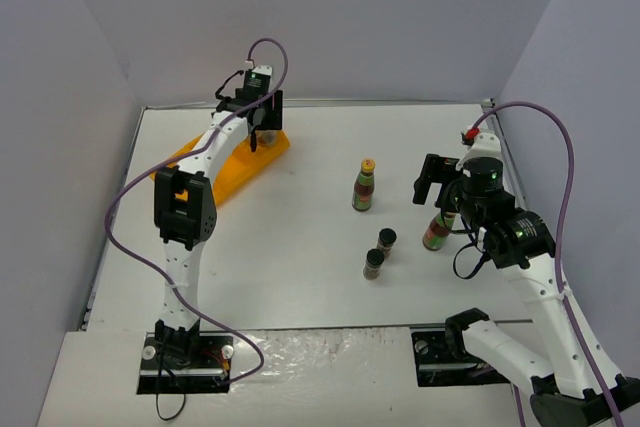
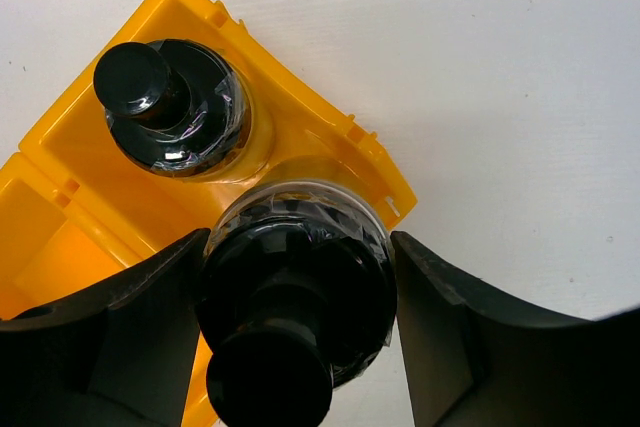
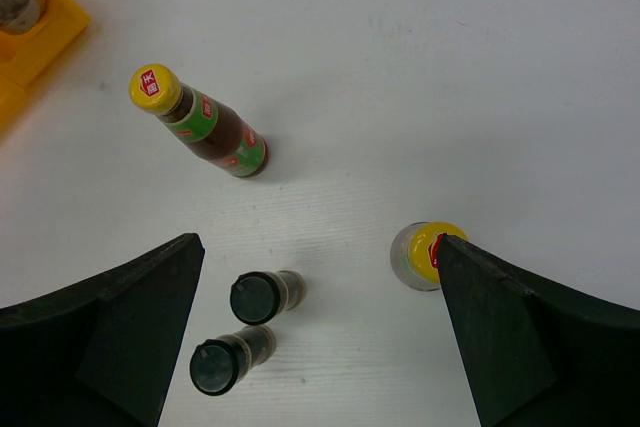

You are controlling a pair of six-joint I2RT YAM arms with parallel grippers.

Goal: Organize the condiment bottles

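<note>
Nearest the arm bases, the nearer spice jar [image 1: 374, 264] and the farther spice jar [image 1: 386, 240] are standing upright on the white table [image 1: 300, 277], just beside each other and apart from either gripper.

To their right, the right gripper [image 3: 320, 247] is hanging above the table with its jaws standing wide apart and nothing clamped between them. The right sauce bottle [image 3: 428, 255] is standing upright below it. Its yellow cap is showing at the inner edge of one finger [image 3: 500, 327], well off the middle of the gap. Whether the finger is touching the cap cannot be told.

Farther out, the centre sauce bottle [image 1: 363, 185] is standing alone and upright near the middle of the table.

At the far left, the left gripper [image 2: 295, 247] is reaching over the end of the orange tray [image 2: 330, 137]. Its jaws are clamping the gripped wide jar [image 2: 295, 277], one finger pressing each side of the jar below its black lid. This jar is at the tray's end; whether it is seated in a compartment cannot be told. The second wide jar [image 2: 175, 107] is standing in the tray just beside it, clear of the fingers.
</note>
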